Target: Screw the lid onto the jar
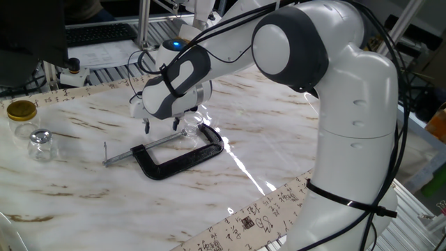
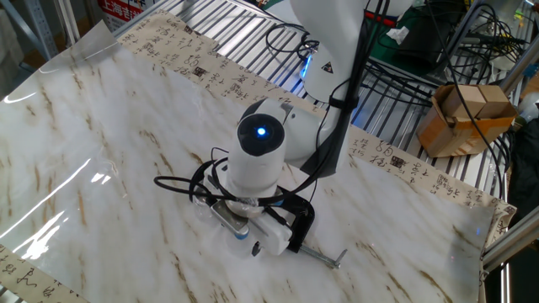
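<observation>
clamp (image 1: pixel 171 154): we see it lying flat on the table (image 1: pixel 83 202), about mid-table.
gripper (image 1: pixel 162 128): just above the clamp's screw end, fingers pointing down.
two jars (image 1: pixel 29 132): well apart from the clamp, at the table's left edge, one behind the other.

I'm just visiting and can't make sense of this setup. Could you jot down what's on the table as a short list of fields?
surface: marble-patterned table
robot: white arm, hand lowered near the clamp
hand state: open
under the hand: tiny clear jar, beside the clamp's jaw
clamp: black C-clamp, lying flat
far corner: gold-lidded jar; bulbous clear jar next to it
lid: not clearly visible
</observation>
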Tool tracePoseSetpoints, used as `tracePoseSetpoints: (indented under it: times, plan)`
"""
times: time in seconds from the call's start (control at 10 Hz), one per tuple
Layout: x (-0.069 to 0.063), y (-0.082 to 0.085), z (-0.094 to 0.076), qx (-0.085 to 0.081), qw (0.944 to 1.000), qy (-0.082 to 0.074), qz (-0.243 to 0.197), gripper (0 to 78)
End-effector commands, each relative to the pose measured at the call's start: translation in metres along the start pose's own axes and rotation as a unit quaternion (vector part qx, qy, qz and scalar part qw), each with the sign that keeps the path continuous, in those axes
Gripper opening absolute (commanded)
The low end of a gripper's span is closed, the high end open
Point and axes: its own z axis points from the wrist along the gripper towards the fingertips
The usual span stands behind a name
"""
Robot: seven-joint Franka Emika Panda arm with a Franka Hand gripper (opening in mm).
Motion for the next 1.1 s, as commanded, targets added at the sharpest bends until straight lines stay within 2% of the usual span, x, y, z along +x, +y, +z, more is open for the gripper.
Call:
tracePoseSetpoints:
  times: [0.1, 1.1]
  plan:
    - [-0.0012, 0.0002, -0.0011, -0.001, 1.0000, -0.002, -0.001, 77.4]
    - [-0.0011, 0.0002, 0.0033, 0.004, 0.9999, -0.001, -0.012, 77.4]
